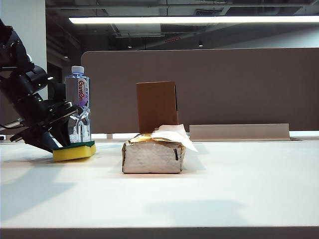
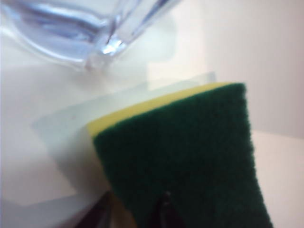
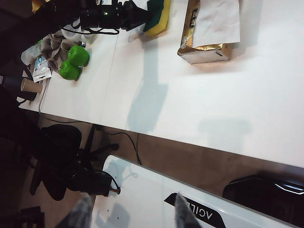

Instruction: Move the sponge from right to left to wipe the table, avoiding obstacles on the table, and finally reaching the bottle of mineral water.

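The left gripper (image 2: 135, 213) sat at the sponge's (image 2: 185, 156) end, its dark fingers (image 2: 164, 211) slightly parted beside the green layer; whether they gripped it I could not tell. The sponge (image 1: 75, 150) sat tilted on the table (image 1: 224, 189) near the left edge, just in front of the bottle (image 1: 78, 104). The tissue pack (image 1: 153, 155) sat mid-table, the box (image 1: 157, 106) upright behind it. The right gripper (image 3: 130, 211) hung off the table's front edge, fingers (image 3: 183, 211) about half open, holding nothing.

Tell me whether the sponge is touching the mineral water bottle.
No. In the exterior view the sponge overlaps the bottle's base; the blurred left wrist view shows a clear gap.
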`<state>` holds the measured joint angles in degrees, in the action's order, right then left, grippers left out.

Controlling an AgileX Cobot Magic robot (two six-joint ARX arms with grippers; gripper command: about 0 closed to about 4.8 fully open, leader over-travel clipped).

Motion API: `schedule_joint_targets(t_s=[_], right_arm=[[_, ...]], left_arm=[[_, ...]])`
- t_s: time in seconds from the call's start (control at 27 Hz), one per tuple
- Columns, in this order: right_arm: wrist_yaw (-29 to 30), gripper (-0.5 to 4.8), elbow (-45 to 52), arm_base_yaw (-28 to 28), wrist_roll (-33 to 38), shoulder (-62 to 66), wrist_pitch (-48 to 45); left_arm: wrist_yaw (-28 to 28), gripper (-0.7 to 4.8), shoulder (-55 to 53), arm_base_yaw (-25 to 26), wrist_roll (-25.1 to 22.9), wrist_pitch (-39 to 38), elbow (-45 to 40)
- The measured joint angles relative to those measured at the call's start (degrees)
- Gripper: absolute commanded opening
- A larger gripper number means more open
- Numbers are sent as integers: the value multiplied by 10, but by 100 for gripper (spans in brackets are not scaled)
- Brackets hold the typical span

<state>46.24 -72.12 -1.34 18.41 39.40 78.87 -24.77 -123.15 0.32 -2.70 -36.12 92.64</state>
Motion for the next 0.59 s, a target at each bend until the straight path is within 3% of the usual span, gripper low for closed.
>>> schedule_joint_targets(t_s=[0.26, 0.37, 0.59], right_arm=[[1, 228, 0, 0, 0, -3, 1], [3, 228, 0, 0, 0, -5, 1], [9, 228, 0, 0, 0, -10, 1]], left_arm=[[35, 193, 24, 2, -2, -35, -8], [38, 256, 33, 2, -2, -44, -8], [33, 270, 45, 2, -3, -48, -8]])
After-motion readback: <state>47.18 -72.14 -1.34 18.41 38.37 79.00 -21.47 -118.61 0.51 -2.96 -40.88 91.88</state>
